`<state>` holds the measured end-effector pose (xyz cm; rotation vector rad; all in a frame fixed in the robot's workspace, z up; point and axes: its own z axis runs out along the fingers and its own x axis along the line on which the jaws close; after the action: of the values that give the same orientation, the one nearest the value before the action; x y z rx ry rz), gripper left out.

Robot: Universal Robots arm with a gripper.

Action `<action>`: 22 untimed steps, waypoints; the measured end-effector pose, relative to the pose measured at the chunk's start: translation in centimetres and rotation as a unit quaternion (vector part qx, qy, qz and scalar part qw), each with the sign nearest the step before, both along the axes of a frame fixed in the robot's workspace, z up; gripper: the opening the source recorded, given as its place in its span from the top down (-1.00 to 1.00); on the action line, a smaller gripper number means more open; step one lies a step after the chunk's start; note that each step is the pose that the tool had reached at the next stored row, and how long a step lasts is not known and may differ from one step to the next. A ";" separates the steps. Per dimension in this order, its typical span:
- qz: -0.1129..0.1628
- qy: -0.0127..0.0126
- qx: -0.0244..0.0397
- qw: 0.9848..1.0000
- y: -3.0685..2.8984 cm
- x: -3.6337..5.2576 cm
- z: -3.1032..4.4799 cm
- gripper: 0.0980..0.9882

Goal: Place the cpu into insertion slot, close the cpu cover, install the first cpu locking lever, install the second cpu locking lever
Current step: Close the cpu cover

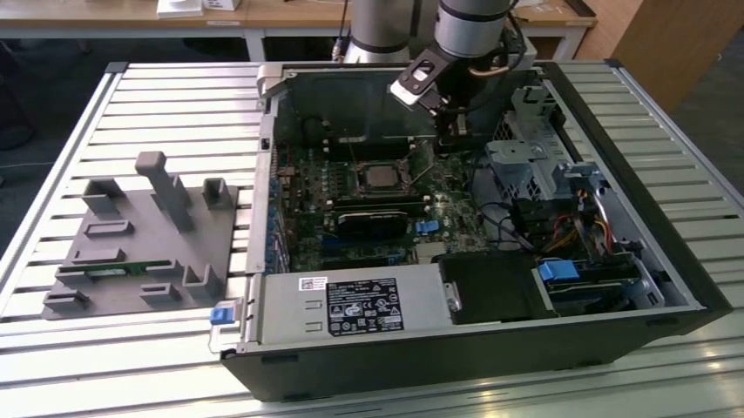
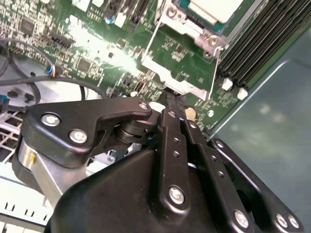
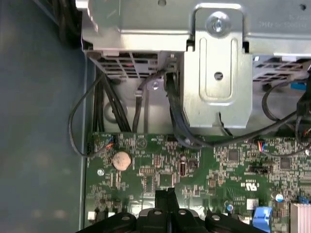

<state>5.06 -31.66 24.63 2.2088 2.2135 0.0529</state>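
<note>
Seeing cpu seated and cpu cover apparently down, gripper pinched together and empty beside a locking lever, both levers seemingly unlatched

the arm was a silver-grey tube with a black wrist; the gripper had black linkage bars with silver screws.

Slatted table: computer case, grey fixture

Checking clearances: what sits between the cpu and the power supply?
In the exterior view, a long black card lies across the green board between the cpu and the power supply.
</note>
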 end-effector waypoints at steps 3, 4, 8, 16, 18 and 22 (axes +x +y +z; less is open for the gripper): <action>0.000 0.000 0.000 1.000 0.00 -0.66 -0.02 0.98; 0.000 0.000 0.000 1.000 -0.01 -0.81 -0.02 0.98; 0.000 0.000 0.000 1.000 0.00 -1.44 -0.03 0.98; 0.000 0.000 0.000 1.000 0.00 -2.24 -0.16 0.98; 0.000 0.000 0.000 1.000 0.00 -2.41 -0.20 0.98; 0.000 0.000 0.000 1.000 0.00 -2.87 -0.28 0.98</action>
<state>2.19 -31.66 24.36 2.2085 2.2132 0.0536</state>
